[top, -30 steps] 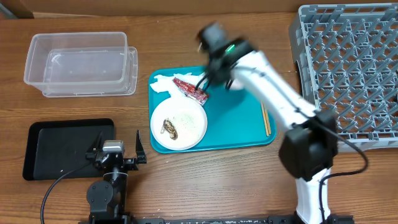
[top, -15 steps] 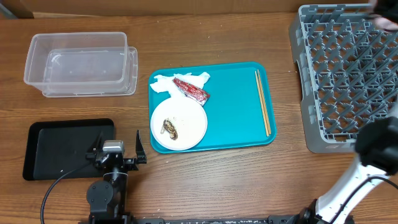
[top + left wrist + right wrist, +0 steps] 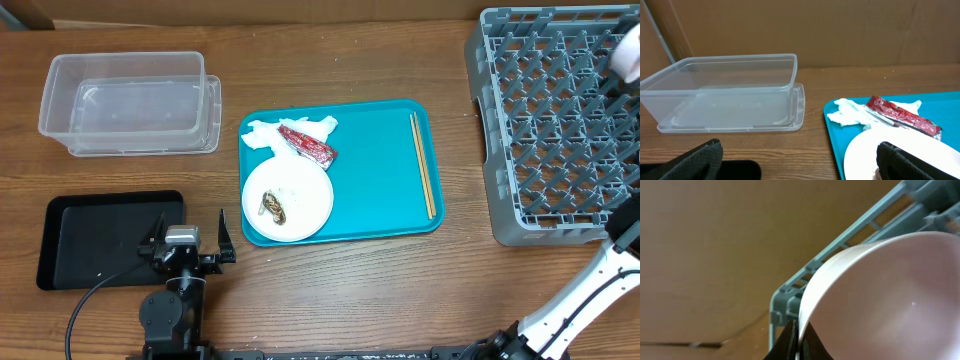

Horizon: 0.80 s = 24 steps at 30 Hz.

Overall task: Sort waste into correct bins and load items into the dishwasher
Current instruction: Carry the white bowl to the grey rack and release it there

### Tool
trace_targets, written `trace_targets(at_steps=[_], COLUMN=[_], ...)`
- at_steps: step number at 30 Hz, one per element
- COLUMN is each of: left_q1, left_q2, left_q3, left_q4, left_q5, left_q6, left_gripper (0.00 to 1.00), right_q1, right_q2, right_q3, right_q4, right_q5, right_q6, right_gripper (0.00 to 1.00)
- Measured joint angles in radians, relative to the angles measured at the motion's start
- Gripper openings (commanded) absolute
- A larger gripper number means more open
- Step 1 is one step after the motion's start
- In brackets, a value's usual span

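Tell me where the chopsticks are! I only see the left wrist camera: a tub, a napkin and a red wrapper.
Observer: The chopsticks lie along the right side of the teal tray.
Operator: Where's the other arm?
Observer: At the far right edge of the rack. The right jaws are shut on the rim of a white bowl.
Operator: Is there food on the plate? I only see its edge.
Observer: Yes, a brown scrap sits on the left part of the plate.
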Motion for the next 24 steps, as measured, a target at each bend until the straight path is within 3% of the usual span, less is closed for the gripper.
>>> trace_targets(at_steps=[5,14,21,24], left_q1=[0.000,0.000,0.000,0.000], left_q2=[0.000,0.000,0.000,0.000], left_q3=[0.000,0.000,0.000,0.000], left_q4=[0.000,0.000,0.000,0.000], left_q5=[0.000,0.000,0.000,0.000], left_q6=[0.000,0.000,0.000,0.000], left_gripper=[1.00,1.00,1.00,1.00], right_q1=[0.013,-0.010,-0.052,-0.066], right_q2=[0.006,0.012,0.012,0.011], right_q3=[0.000,0.021,0.029,0.030], right_q4=[-0.014,-0.281,-0.341,-0.368], right_q5=[-0.053,-0.018,-0.033,-0.051], right_q6=[0.046,0.116,0.119,0.117], right_gripper=[0.04,0.04,0.04,0.08])
